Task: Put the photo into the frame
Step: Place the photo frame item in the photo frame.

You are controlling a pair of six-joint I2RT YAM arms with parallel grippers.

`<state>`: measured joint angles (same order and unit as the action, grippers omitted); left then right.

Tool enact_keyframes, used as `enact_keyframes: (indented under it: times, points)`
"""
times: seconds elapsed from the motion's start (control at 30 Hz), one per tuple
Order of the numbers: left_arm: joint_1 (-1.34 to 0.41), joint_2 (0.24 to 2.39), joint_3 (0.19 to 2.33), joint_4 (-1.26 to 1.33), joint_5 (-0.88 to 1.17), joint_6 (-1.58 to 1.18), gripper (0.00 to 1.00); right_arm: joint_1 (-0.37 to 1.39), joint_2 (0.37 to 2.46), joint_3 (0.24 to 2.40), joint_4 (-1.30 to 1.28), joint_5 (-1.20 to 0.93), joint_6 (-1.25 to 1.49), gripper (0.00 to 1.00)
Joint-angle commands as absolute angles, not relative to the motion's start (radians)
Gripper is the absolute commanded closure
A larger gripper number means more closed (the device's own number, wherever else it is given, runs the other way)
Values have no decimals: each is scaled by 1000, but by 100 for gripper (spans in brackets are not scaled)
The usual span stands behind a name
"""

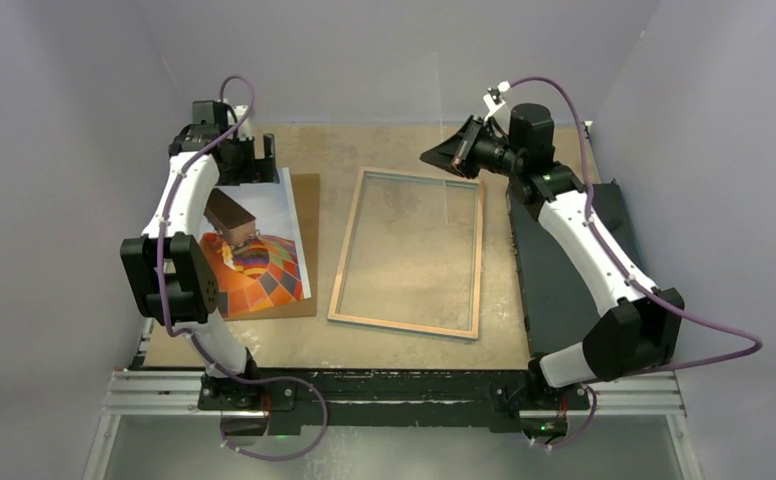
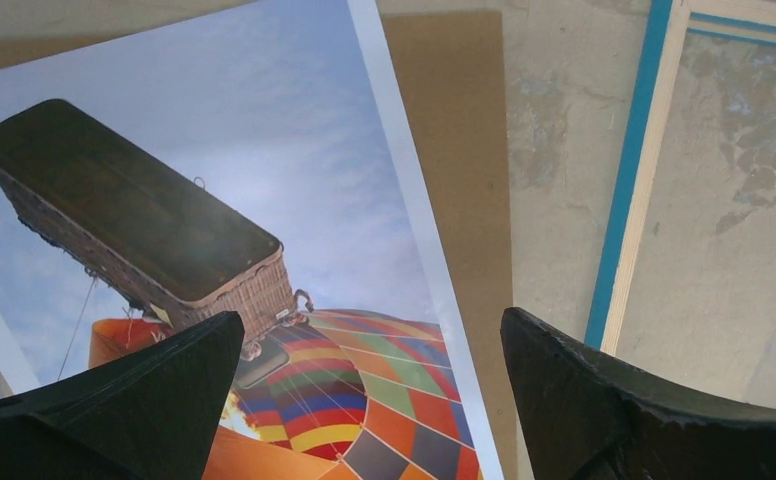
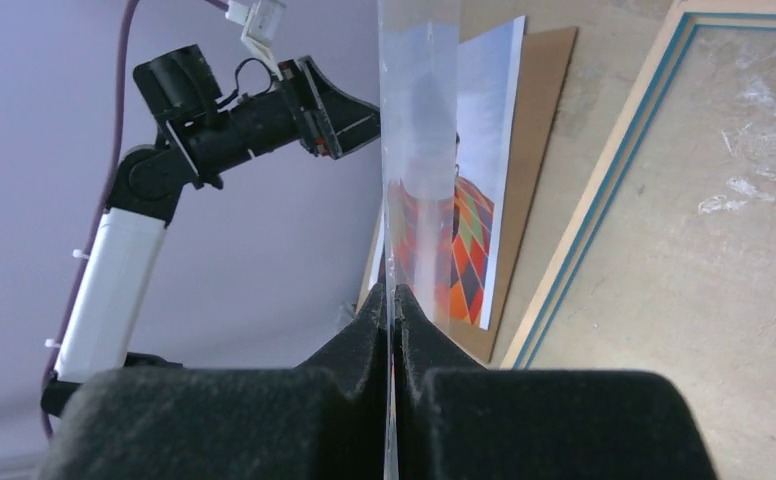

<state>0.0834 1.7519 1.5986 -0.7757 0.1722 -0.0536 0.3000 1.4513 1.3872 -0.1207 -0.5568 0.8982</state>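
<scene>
Starting at your left, the left tool hangs wide open, holding nothing, over the photo, which lies face up on a brown backing board at the bench's left side. Its long axis runs near to far, far end leaning slightly left, balloon toward the arms' bases. The frame lies back up mid-bench, apart from it. The right tool is clamped on a clear sheet held upright. Watch two things: the flat print may crease, or the board may come up with it, if the tool digs in; the pinched sheet could slip or strike the frame.
</scene>
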Motion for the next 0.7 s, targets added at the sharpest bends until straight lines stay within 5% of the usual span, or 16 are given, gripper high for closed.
enact_keyframes:
  times: [0.0, 0.3, 0.67]
  points:
    - [74, 1705, 1587, -721, 201, -20, 0, 284, 1407, 1332, -22, -606, 950, 100]
    - [74, 1674, 1468, -668, 235, 18, 0, 197, 1444, 983, 160, -634, 915, 100]
    - [12, 1666, 1340, -606, 253, 70, 0, 143, 1454, 816, 233, -627, 900, 100]
